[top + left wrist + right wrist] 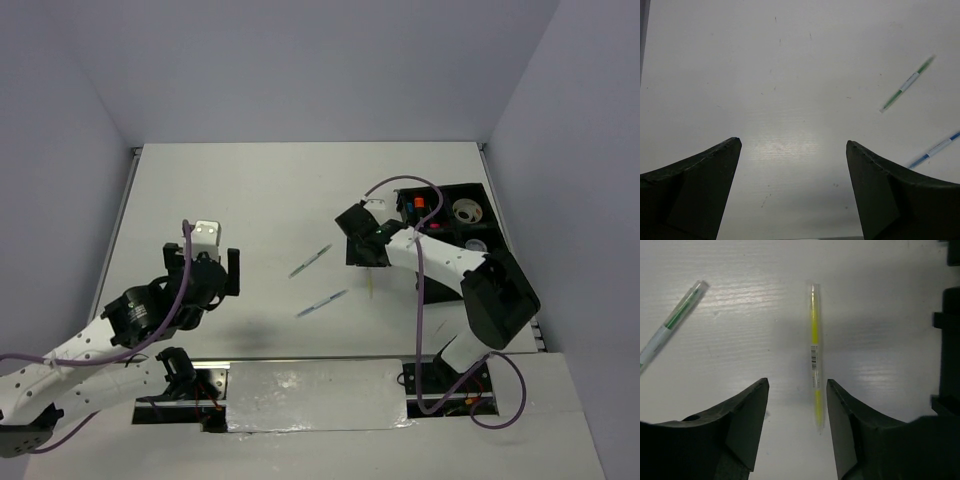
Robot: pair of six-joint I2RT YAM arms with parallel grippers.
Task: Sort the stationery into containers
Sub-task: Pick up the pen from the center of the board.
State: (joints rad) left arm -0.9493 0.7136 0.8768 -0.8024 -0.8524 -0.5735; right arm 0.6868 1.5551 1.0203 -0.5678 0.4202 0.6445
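The right jaws stand apart, their two matt black, wedge-shaped fingers (742, 432) tapering to blunt tips, and nothing is clamped. The near end of the yellow pen (814, 355) lies in the gap, closer to the finger on the right of the wrist view. The pen is a thin clear plastic tube with a yellow core and a small printed label at mid-length, and it lies flat on the surface (250, 200). Up and to the left, well apart from it, lies the green pen (675, 322), slim, white-barrelled, with a clear cap over a green tip. At the right edge of that view shows the notched black plastic wall of the tray (950, 315). From above, the tray (480, 188) sits at the far right of the surface, its compartments holding a pale tape roll (466, 212) and other small items too small to name. The left jaws are also wide apart over bare surface, holding nothing; their fingers (695, 190) are dark, curved wedges with a finely grained face. Ahead and to the right lie the green pen (907, 84) and a blue pen (935, 150), both slim and white-bodied, near each other and roughly parallel. The surface is smooth, white and faintly glossy, with small dark specks.
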